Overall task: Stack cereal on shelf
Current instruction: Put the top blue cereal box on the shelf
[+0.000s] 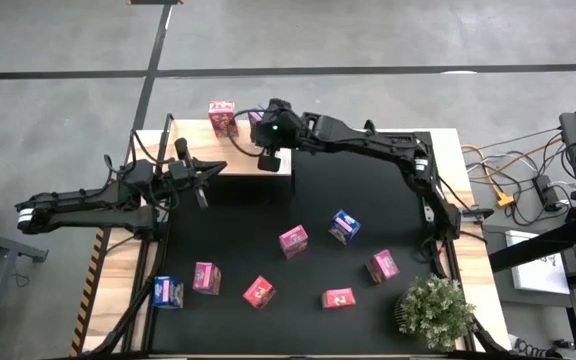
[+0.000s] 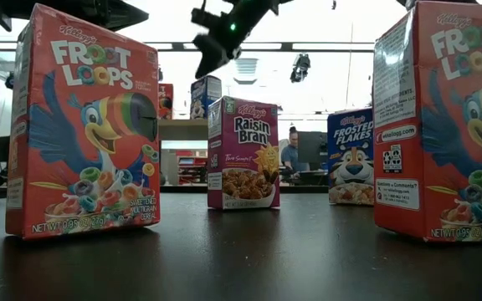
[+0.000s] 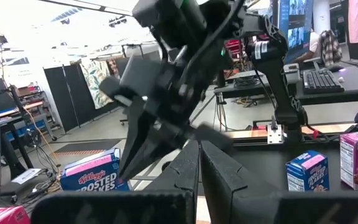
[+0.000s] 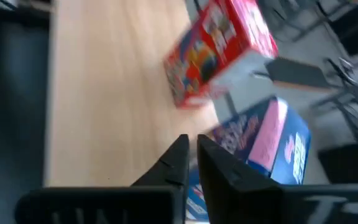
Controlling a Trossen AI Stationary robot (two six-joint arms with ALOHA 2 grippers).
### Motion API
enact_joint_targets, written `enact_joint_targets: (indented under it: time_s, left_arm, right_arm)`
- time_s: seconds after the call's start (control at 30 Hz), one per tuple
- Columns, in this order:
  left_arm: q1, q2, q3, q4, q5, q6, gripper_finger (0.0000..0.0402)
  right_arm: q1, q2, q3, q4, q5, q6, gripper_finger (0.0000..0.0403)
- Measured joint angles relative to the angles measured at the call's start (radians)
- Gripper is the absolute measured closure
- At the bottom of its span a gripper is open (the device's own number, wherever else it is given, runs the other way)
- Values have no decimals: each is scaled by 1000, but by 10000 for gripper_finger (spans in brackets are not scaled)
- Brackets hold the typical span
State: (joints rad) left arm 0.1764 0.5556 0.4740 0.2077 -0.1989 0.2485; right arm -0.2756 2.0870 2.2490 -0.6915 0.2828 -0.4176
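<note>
The dark six-joint right arm extends across the table's far side, its two-finger right gripper (image 1: 269,160) closed. The dark left arm reaches inward, left gripper (image 1: 204,185) closed.

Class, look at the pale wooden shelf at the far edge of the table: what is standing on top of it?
On the shelf stand a red Froot Loops box and, beside it, a blue Frosted Flakes box. From above, the shut right gripper and its arm largely hide the blue box.

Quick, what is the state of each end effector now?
Left end effector: closed, holding nothing.
Right end effector: closed, holding nothing, above the shelf.
</note>
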Motion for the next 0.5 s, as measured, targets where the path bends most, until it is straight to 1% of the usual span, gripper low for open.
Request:
enact_joint_targets:
  time_s: [0.13, 0.27, 0.5]
  left_arm:
    - [0, 0, 0, -1, 0, 0, 402]
    - [0, 0, 0, -1, 0, 0, 402]
    - [0, 0, 0, -2, 0, 0, 402]
  right_arm:
    - [-4, 23, -1, -12, 61, -25, 393]
    - [-8, 23, -1, -13, 87, -44, 394]
    - [-15, 20, -1, -40, 103, -63, 394]
